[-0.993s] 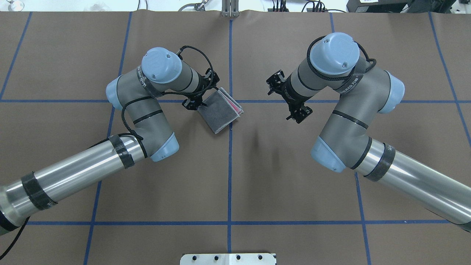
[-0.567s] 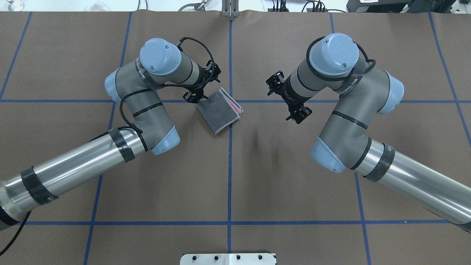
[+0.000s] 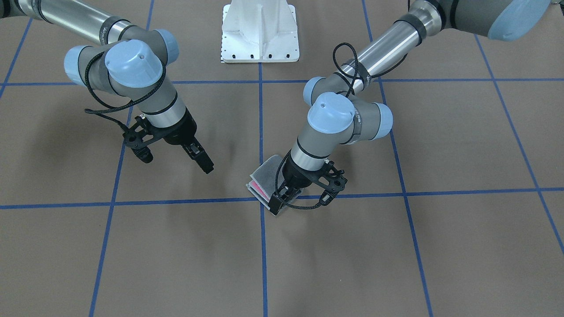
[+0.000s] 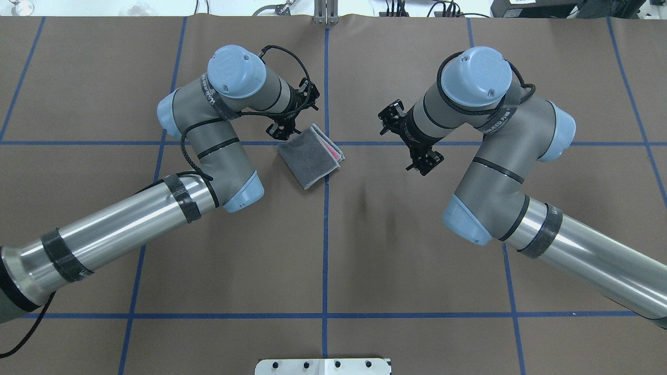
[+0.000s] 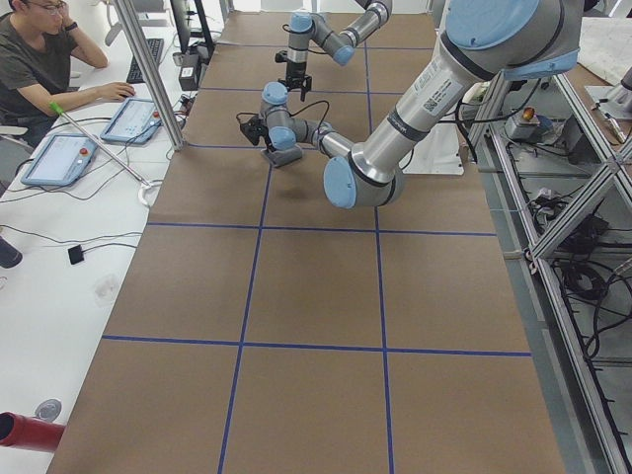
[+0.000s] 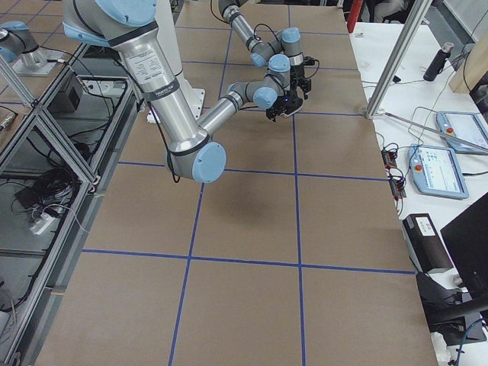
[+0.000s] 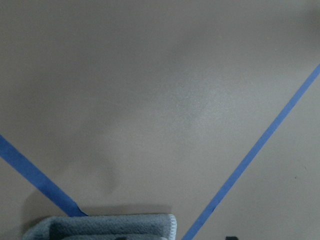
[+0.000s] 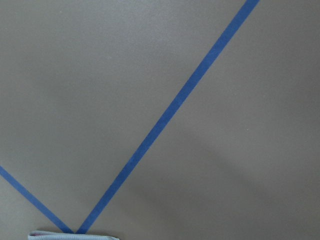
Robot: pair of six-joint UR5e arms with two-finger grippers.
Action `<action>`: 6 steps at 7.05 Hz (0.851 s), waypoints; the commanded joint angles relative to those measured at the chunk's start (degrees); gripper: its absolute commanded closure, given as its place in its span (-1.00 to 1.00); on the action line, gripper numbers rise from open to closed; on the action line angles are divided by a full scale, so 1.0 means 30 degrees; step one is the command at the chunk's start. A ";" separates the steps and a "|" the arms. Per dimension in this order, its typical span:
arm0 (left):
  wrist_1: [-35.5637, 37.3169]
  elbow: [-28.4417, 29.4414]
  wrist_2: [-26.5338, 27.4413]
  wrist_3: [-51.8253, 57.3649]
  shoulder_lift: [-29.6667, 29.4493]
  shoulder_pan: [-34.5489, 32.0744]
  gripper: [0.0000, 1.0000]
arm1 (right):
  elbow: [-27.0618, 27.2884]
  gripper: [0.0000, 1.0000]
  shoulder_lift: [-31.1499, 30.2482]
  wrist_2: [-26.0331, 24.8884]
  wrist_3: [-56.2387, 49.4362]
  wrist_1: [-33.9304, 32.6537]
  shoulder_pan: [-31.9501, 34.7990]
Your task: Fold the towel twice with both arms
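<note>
Folded grey-and-pink terry towel (image 4: 308,158) flat on brown, blue-lined bench (image 4: 365,250), just beside black left fingers (image 3: 275,203). Black right fingers (image 3: 203,164) well apart, empty. Spread of left unclear, right fully open.

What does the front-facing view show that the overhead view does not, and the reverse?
Only front-facing: the left arm hiding part of the cloth. Only overhead: the towel's grey top face almost wholly in view, and cables beyond the table's far edge. Both: the folded towel by the blue centre line, a pink layer at one edge, the right arm, the white base.
</note>
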 commanded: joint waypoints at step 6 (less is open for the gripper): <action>-0.1028 0.3019 0.0660 0.0001 -0.1617 0.0396 -0.45 | 0.0018 -1.00 -0.0527 0.0091 -0.0184 0.0000 0.0204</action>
